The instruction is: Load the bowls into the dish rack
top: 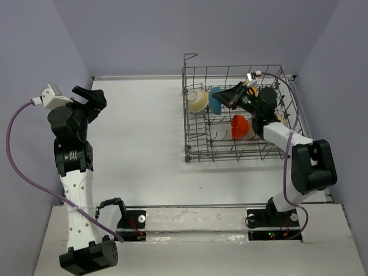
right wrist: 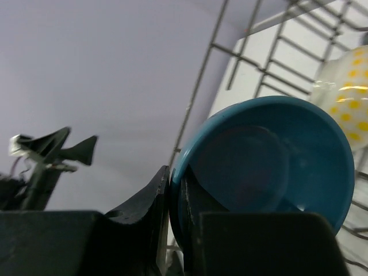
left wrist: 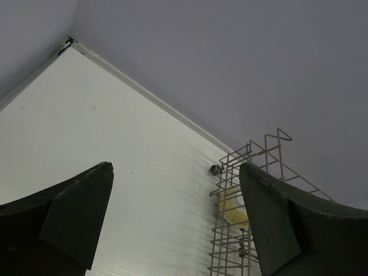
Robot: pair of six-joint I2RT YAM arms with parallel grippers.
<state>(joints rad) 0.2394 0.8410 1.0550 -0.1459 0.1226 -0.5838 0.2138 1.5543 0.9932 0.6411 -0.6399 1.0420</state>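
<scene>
One blue bowl (right wrist: 270, 167) stands on edge in the rack's (top: 202, 144) far part, with the right gripper (right wrist: 174, 195) clamped on its rim. It looks stiff, glossy and breakable, so hold the rim firmly. Left gripper (left wrist: 175, 218) hangs spread and empty.

Illumination is bright, even and diffuse in all three views, with light arriving from overhead. In the top external view the white table (top: 144, 144) is near overexposure, and shadows on it are faint and soft-edged; the wires of the dish rack (top: 224, 155) render crisp. In the left wrist view the fingers (left wrist: 75, 218) of the left gripper (left wrist: 175, 167) are underexposed, with little surface detail. In the right wrist view the fingers (right wrist: 144, 224) of the right gripper (right wrist: 174, 178) are near black and out of focus, the blue bowl (right wrist: 270, 167) carries soft reflections, and the yellow-dotted bowl (right wrist: 348, 86) at the right edge is bright and slightly soft.
</scene>
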